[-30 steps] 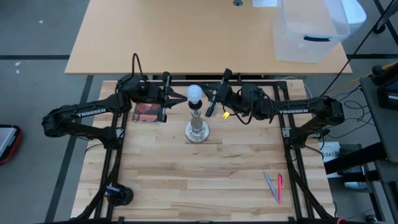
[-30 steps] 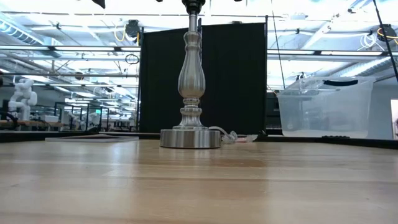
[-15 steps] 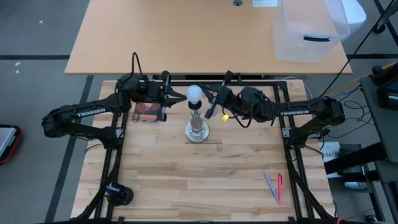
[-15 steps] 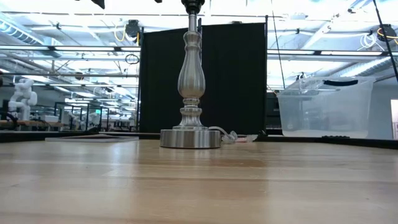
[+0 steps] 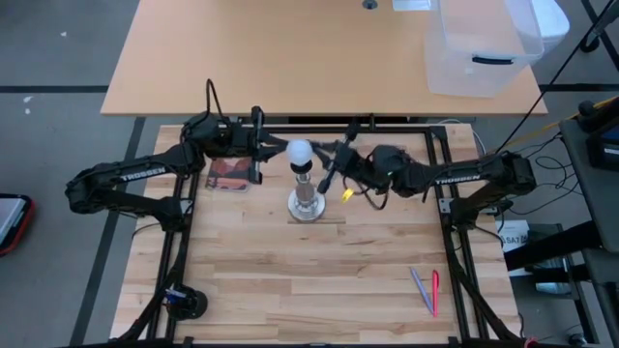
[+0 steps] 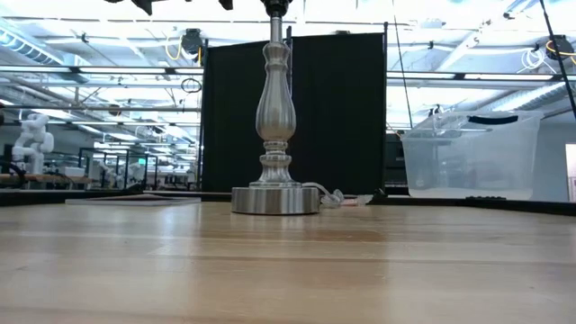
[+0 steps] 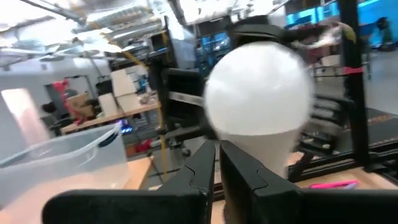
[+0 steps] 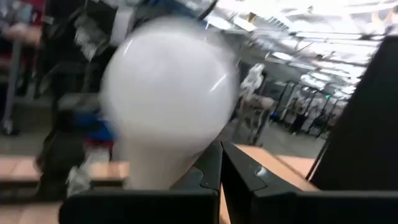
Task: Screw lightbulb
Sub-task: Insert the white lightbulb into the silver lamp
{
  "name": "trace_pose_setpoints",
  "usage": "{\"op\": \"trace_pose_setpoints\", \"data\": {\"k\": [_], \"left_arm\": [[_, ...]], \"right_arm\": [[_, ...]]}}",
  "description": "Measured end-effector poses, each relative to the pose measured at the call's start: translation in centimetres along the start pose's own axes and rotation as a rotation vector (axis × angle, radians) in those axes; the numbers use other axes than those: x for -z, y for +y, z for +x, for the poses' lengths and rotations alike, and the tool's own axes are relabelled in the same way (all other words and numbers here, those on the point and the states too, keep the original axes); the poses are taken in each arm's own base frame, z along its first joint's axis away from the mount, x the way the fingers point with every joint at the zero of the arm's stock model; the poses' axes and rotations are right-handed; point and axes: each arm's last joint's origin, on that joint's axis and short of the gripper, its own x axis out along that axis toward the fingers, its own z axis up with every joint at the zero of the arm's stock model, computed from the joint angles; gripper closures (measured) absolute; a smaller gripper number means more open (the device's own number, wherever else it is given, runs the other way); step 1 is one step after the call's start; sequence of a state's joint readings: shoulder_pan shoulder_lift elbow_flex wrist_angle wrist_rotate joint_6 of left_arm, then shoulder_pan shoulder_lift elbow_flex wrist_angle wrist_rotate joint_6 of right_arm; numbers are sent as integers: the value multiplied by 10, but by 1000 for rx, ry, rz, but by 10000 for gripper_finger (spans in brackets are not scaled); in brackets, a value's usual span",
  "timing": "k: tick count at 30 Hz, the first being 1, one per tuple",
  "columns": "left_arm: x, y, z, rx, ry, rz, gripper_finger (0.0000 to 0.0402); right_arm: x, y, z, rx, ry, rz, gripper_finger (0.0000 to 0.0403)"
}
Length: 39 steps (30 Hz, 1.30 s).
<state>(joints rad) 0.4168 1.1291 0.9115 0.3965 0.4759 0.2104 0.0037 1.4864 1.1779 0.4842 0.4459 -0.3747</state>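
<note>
- The lightbulb point(image 5: 300, 150) is seen seated upright on top of the silver lamp stand point(image 5: 307, 204), which stands near the back of the wooden table point(image 5: 309, 280); the joint between bulb and socket is not shown clearly enough for the threading to be judged.
- The left gripper point(image 5: 271, 150) is held just beside the bulb on its left, its fingers point(image 7: 239, 171) nearly together and pointed at the bulb's neck; in the left wrist view nothing is seen clamped between them.
- The right gripper point(image 5: 329, 172) is found on the bulb's other side, its fingers point(image 8: 233, 171) pressed fully together, with nothing gripped.
- Compared with a second ago, the right gripper has been swung lower and kept against the bulb, while the bulb's head has shifted a little towards the left arm; the left gripper has barely been moved.
- Motion blur is shown on the bulb in both wrist views, so it is judged that the bulb is being nudged or turned by pushing rather than by a grasp.
- The task is judged unfinished: a firm seat in the socket is not yet confirmed.
- A clear plastic bin point(image 5: 484, 43) is left on the far table, and coloured pens point(image 5: 426, 290) lie well apart from the stand.
</note>
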Motion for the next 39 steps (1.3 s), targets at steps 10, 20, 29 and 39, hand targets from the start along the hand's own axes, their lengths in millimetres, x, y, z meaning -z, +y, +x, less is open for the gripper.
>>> {"op": "trace_pose_setpoints", "data": {"k": [10, 20, 29, 39], "left_arm": [[7, 3, 4, -18, 22, -9, 372], [7, 9, -2, -49, 43, -7, 372], [-4, 2, -11, -8, 28, 13, 372], [-16, -16, -11, 61, -10, 57, 372]], "right_arm": [[0, -1, -1, 51, 13, 20, 403], [0, -5, -1, 157, 51, -5, 403], [0, -10, 0, 211, 56, -19, 403], [-4, -14, 1, 229, 23, -22, 403]]}}
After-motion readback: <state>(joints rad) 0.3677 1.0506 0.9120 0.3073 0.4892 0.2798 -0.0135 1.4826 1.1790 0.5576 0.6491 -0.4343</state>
